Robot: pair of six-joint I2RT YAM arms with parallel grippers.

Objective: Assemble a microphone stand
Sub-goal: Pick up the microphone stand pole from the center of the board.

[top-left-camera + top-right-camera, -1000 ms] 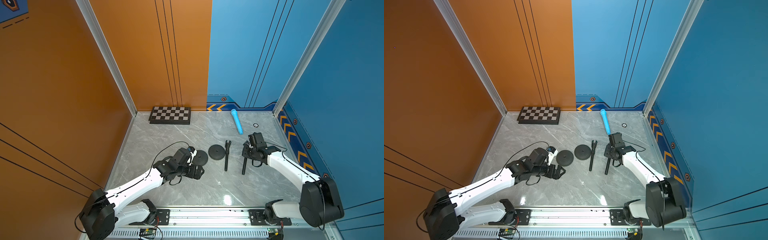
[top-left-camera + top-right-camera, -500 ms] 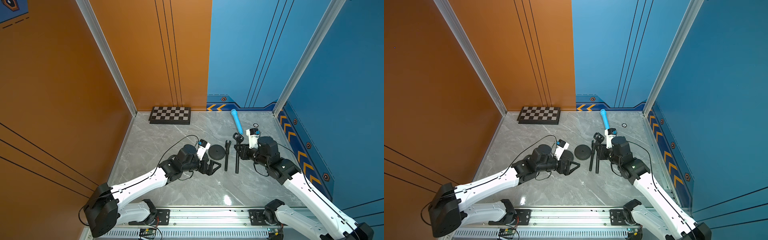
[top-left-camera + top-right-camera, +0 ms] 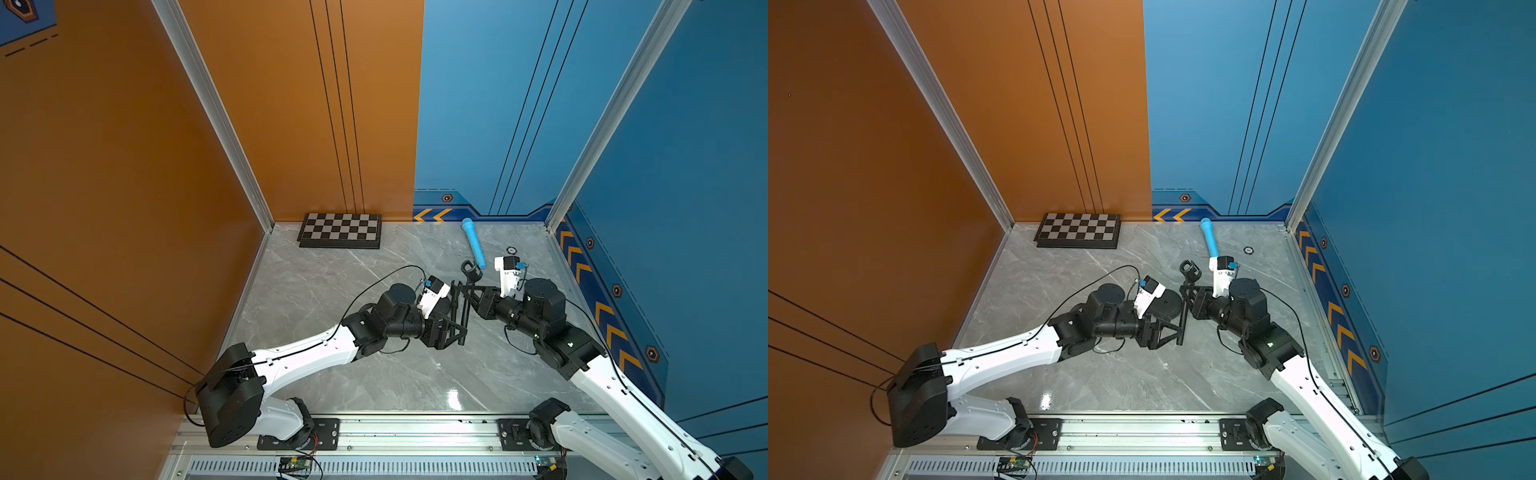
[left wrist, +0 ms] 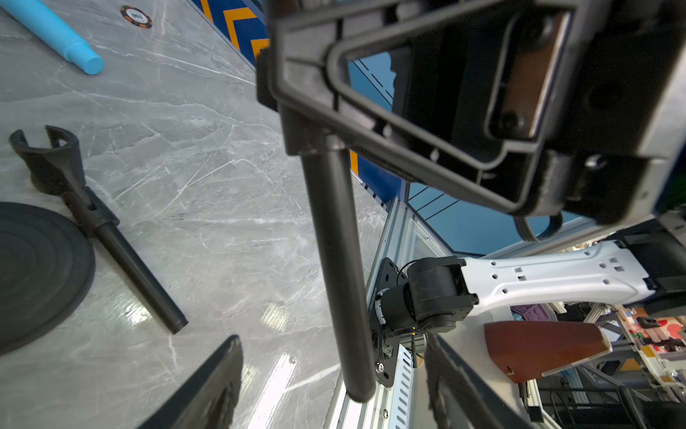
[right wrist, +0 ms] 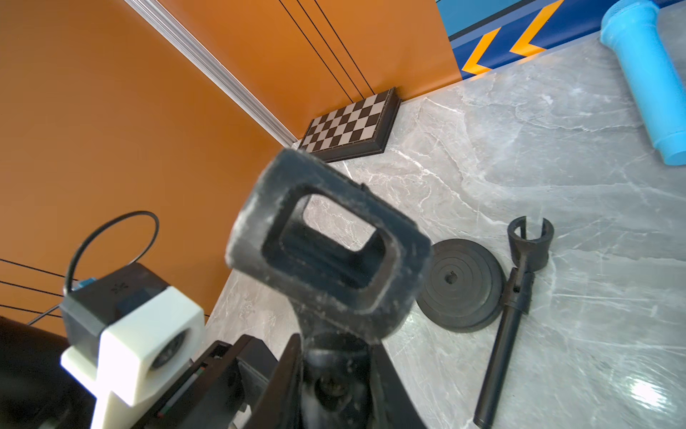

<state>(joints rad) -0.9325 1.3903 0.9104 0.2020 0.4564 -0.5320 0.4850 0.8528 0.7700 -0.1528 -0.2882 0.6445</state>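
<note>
My right gripper [image 3: 467,296] is shut on a black rod [image 3: 464,322] and holds it above the table, pointing down toward the front. The rod's upper end is a rectangular loop [image 5: 326,252]. My left gripper [image 3: 456,332] is open. Its fingers [image 4: 222,375] stand on either side of the rod's lower end [image 4: 352,371], with gaps on both sides. The round black base [image 3: 1167,301] lies flat behind the left wrist. A black pole with a forked clip [image 3: 1190,268] lies beside it. The blue microphone [image 3: 473,243] lies further back.
A chessboard [image 3: 340,230] lies against the back wall at the left. A small poker chip [image 3: 511,250] sits near the right wall. The left wrist's cable [image 3: 386,278] loops above the table. The arms' mounting rail [image 3: 415,432] runs along the front edge.
The right arm lifted the rod off the table and carried it left. The left arm swung right to meet it, and its jaws now narrow around the rod's lower end.
</note>
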